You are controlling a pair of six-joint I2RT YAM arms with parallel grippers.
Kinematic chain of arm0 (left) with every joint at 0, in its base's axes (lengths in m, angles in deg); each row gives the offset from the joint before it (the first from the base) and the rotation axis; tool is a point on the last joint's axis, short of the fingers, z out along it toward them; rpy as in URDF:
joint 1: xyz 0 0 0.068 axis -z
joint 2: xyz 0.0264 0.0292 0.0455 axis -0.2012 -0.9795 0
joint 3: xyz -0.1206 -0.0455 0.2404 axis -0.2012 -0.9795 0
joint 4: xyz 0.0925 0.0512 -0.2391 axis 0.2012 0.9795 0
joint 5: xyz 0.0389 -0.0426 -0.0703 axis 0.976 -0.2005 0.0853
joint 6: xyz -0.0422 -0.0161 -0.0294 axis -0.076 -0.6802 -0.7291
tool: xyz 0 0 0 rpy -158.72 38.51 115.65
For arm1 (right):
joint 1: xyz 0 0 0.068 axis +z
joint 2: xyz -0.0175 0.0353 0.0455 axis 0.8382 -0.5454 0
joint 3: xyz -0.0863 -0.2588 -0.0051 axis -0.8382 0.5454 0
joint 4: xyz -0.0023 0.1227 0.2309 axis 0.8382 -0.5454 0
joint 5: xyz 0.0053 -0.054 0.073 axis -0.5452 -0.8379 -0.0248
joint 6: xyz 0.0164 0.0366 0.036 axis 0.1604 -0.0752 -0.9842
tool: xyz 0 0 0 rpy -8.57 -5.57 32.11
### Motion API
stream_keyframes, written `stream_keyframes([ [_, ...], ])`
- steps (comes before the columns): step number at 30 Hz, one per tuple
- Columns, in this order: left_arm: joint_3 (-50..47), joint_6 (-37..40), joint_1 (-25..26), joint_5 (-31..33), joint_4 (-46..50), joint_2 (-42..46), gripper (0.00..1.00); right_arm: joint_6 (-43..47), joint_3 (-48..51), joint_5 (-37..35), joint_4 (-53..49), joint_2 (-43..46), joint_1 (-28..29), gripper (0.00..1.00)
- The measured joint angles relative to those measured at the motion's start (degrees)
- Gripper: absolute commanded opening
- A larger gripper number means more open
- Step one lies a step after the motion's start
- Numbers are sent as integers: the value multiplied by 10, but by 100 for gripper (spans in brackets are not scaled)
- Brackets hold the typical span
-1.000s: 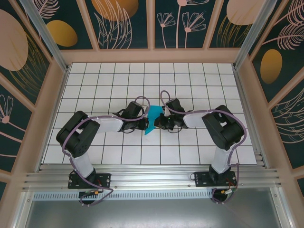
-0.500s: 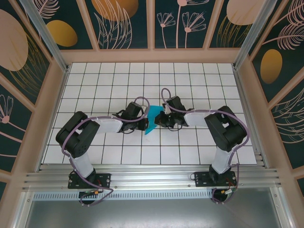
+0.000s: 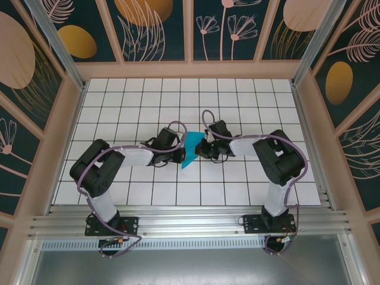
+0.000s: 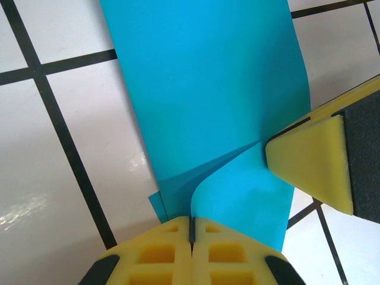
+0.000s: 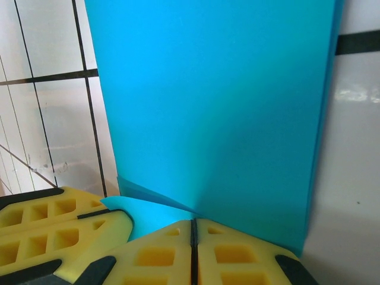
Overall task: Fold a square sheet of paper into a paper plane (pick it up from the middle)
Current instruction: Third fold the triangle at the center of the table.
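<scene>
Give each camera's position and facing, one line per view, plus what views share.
Top external: above and behind the bases, facing down at the tiled table; both arms show, meeting at the teal paper.
Left wrist: on that arm, facing past the left gripper, jaws shut on the paper.
Right wrist: on that arm, facing past the right gripper, jaws shut and pressing on the paper.
Shared: all see the paper and tiles.

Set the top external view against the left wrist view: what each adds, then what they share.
Top external: left arm and right arm whole, the tiled table, patterned walls. Left wrist: up close, the left hand shut on an edge of the teal paper, a fold curling beside it, the right hand pressing on the paper by the fold. Both: the paper between the two hands over white tiles.
</scene>
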Motion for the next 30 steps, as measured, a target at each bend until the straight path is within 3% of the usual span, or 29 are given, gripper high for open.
stream_keyframes([
  [11, 0, 0, 0, 0, 0, 0, 1, -2, 6, 14, 13, 7, -43, 10],
  [17, 0, 0, 0, 0, 2, 0, 1, -7, 24, 21, 46, 0, -46, 10],
  [30, 0, 0, 0, 0, 1, 0, 1, 2, 11, 32, 20, 45, -38, 11],
])
